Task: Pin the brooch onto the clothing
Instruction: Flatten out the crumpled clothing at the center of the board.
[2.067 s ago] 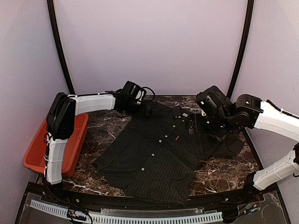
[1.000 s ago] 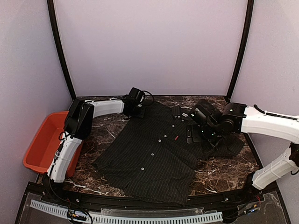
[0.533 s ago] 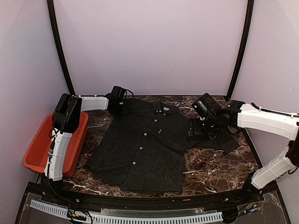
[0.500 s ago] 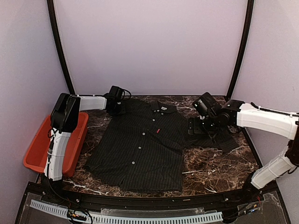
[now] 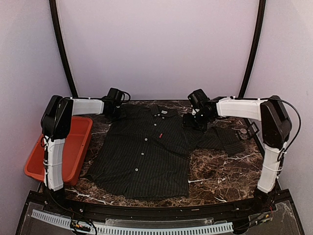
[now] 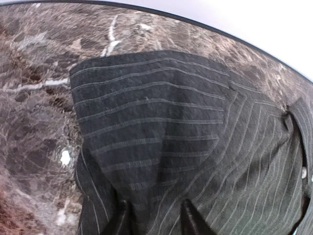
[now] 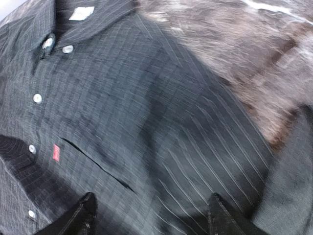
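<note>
The clothing [image 5: 146, 152], a dark pinstriped shirt with white buttons and a red tag [image 5: 160, 135], lies flat on the marble table with its collar at the far side. My left gripper [image 5: 113, 110] rests on the shirt's left sleeve. In the left wrist view the left gripper [image 6: 155, 218] is open by a narrow gap, with striped cloth [image 6: 161, 122] lying under and between the tips. My right gripper [image 5: 193, 120] hovers wide open over the right shoulder. The right wrist view shows the right gripper [image 7: 151, 215], the shirt front [image 7: 146, 98] and the tag [image 7: 55, 152]. I cannot pick out the brooch with certainty.
A red bin [image 5: 78, 142] sits off the table's left edge beside the left arm. A small pale round object [image 5: 243, 131] lies on the marble [image 5: 220, 171] by the shirt's right sleeve [image 5: 225, 139]; what it is I cannot tell. Curved black poles and pale walls close off the back.
The shirt has been dragged left and now lies straighter. The left gripper went further left with it and its jaws are less open. The right gripper moved left from the sleeve to the shoulder.
</note>
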Controlling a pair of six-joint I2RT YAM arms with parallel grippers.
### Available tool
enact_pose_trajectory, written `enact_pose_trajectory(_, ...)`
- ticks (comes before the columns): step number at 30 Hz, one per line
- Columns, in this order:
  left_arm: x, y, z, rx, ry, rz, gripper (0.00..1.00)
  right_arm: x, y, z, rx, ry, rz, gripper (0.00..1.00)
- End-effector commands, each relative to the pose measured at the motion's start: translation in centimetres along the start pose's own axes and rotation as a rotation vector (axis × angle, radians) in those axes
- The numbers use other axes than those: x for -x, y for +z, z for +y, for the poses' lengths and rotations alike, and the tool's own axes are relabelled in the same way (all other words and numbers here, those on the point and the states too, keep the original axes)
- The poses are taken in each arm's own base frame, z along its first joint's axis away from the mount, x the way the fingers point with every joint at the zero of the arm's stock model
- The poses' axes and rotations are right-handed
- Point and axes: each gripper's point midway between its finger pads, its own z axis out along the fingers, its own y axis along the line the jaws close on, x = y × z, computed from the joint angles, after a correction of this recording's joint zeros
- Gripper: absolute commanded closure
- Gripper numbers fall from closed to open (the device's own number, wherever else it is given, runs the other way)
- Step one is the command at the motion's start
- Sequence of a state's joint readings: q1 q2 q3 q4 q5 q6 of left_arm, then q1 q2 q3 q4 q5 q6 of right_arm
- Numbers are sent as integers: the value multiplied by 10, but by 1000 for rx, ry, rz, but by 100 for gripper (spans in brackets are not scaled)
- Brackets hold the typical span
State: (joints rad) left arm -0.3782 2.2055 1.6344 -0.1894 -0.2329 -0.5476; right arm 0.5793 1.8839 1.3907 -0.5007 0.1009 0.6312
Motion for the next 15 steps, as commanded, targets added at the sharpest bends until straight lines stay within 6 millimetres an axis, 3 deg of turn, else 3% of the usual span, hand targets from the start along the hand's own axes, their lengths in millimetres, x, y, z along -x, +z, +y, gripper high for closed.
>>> enact_pose_trajectory(1, 9, -35, -6, -65, -59, -21, 48, 13, 25, 27, 90, -17, 32, 30)
enact_pose_trajectory(4, 14, -56, -6, -90, -71, -41, 35, 6, 42, 37, 129, -1, 78, 43)
enact_pose_trajectory(9, 14, -93, -17, -151, -59, -62, 23, 5, 73, 37, 110, -5, 111, 60)
enact_pose_trajectory(15, -51, -124, -33, -189, 33, -1, 13, 19, 117, 21, 36, 10, 143, 61)
